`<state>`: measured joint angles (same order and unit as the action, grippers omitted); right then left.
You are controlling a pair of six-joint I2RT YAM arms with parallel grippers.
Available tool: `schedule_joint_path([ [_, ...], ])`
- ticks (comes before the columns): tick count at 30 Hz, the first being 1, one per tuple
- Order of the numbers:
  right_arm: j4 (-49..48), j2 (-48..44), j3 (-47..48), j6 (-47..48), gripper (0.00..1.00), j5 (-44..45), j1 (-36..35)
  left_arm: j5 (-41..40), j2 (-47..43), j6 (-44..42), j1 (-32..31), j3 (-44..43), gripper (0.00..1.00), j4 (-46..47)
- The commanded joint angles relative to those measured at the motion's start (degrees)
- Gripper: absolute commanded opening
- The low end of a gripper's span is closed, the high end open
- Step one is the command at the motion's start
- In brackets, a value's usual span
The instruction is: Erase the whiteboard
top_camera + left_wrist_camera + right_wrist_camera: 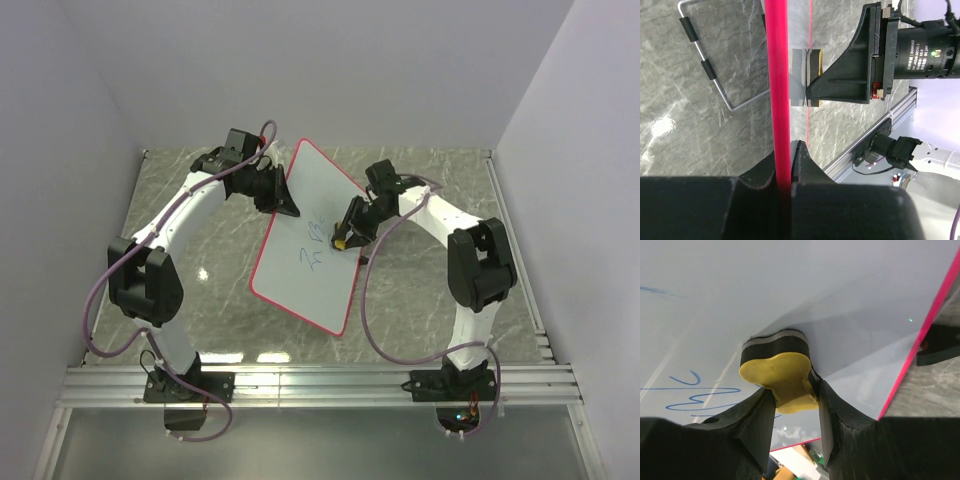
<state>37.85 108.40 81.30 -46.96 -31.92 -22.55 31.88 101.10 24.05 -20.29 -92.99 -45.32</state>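
Note:
The whiteboard (308, 240) is white with a red-pink rim and blue scribbles (312, 245) near its middle. It is tilted up on the table. My left gripper (284, 203) is shut on its left rim, which shows as a red strip (777, 90) between the jaws in the left wrist view. My right gripper (346, 238) is shut on a yellow and black eraser (777, 370), which is pressed against the board face (790, 285) just right of the scribbles (705, 397). The eraser also shows edge-on in the left wrist view (810, 75).
The board's wire stand with black feet (705, 65) hangs behind it over the marble table (420, 290). A metal rail (320, 385) runs along the near edge by the arm bases. White walls close in the left, back and right.

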Motion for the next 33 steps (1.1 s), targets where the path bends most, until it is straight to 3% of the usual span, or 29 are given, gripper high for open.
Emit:
schedule_joint_path([
  [1,-0.6,4.3,6.6,-0.3,0.00,3.2,-7.3,-16.0,2.1,-11.9,-3.7,1.2,0.00,-1.2],
  [9,2.2,6.8,26.0,-4.0,0.00,3.0,-15.0,-17.0,2.9,-10.7,-3.7,0.4,0.00,-1.8],
  [13,2.8,8.3,27.3,-3.8,0.00,4.1,-14.9,-16.8,2.4,-10.5,-3.7,0.1,0.00,-2.0],
  [17,0.0,6.1,18.9,-3.0,0.00,5.6,-13.5,-16.5,1.9,-10.2,-3.7,0.4,0.00,-2.0],
  [19,-3.5,4.0,7.2,-3.3,0.00,6.4,-12.2,-16.5,1.6,-10.0,-3.7,0.4,0.00,-2.1],
  [27,-11.5,0.0,-14.7,-2.8,0.00,8.2,-8.8,-16.7,1.2,-8.9,-3.6,0.1,0.00,-2.8],
  [33,-10.8,0.1,-14.3,-2.6,0.00,9.0,-8.9,-16.8,2.5,-8.5,-3.6,-1.2,0.00,-3.8],
])
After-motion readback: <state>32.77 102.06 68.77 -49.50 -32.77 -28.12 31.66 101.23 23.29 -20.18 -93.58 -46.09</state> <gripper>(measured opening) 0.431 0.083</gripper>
